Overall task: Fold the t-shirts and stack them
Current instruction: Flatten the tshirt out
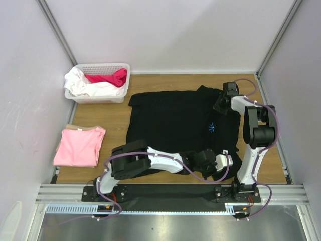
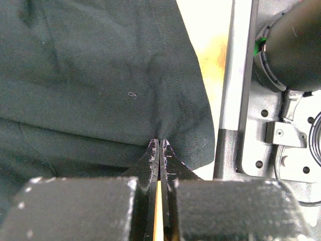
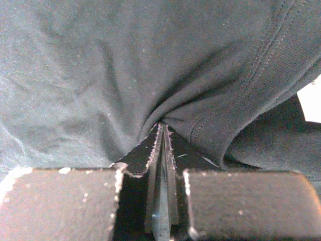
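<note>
Right now the black t-shirt (image 1: 170,120) lies spread flat on the bench (image 1: 113,118), in the middle and over to the right, with its tiny blue star mark (image 1: 211,127) facing up. The pink t-shirt (image 1: 79,146) sits folded at the near left, well apart from it, and a basket (image 1: 103,66) of other clothes is at the far left. The left gripper (image 2: 159,145) is clenched on the shirt's near right corner, just beside the metal rail (image 2: 235,75) at the bench's near edge. The right gripper (image 3: 163,128) is pinched tight on the far right side, close to the thick ribbed collar (image 3: 261,75). The left one is about to let go, with that side not yet lifted or folded over. Each gripper holds only a tiny bit of cloth at its very tips, so I think the shirt could slip out if it goes up. If one arm goes faster or higher than the other, the cloth could get pulled tight and pop free, or the fold could come out crooked. The right gripper may have pinched more than one layer near the collar, and that could make a lump. The left arm (image 1: 150,160) reaches across the near edge of the shirt, so it might drag the cloth and bunch it up. A big swing could also slide the whole shirt toward the rail.
</note>
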Available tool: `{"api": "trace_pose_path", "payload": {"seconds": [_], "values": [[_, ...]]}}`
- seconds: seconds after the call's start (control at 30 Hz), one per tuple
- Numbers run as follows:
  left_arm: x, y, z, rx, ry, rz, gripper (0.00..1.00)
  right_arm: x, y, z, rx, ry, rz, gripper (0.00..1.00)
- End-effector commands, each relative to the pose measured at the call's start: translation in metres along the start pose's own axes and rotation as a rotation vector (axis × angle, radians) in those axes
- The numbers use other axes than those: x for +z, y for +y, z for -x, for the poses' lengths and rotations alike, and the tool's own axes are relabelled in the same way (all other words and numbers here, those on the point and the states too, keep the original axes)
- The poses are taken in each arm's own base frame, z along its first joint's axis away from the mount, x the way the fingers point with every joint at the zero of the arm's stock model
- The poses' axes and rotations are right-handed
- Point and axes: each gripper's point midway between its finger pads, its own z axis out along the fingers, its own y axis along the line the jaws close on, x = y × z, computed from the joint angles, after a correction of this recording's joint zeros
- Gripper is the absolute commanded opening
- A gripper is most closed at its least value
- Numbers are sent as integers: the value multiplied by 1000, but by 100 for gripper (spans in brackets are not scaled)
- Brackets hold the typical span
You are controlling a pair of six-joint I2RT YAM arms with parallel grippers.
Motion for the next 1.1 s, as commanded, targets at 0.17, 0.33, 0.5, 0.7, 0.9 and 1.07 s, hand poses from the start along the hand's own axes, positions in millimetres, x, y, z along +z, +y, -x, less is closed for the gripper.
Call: {"api": "trace_pose_path", "payload": {"seconds": [0.17,0.33,0.5,0.7,0.9,1.07], "values": [[-30,-75,-50,18,157,-351,0,36,-5,19,-16,-81,-42,8],[-46,-89,-53,50,152,-441,0,32,-5,22,-23,-90,-58,7],[-53,-97,-50,70,140,-492,0,20,-6,29,-51,-119,-85,7],[-71,-67,-9,1,40,-367,1,-22,16,47,-94,-177,-26,8],[-138,21,60,-184,-178,-64,7,-92,49,63,-171,-283,74,12],[-189,123,39,-370,-211,439,32,-146,58,53,-173,-342,162,26]]}}
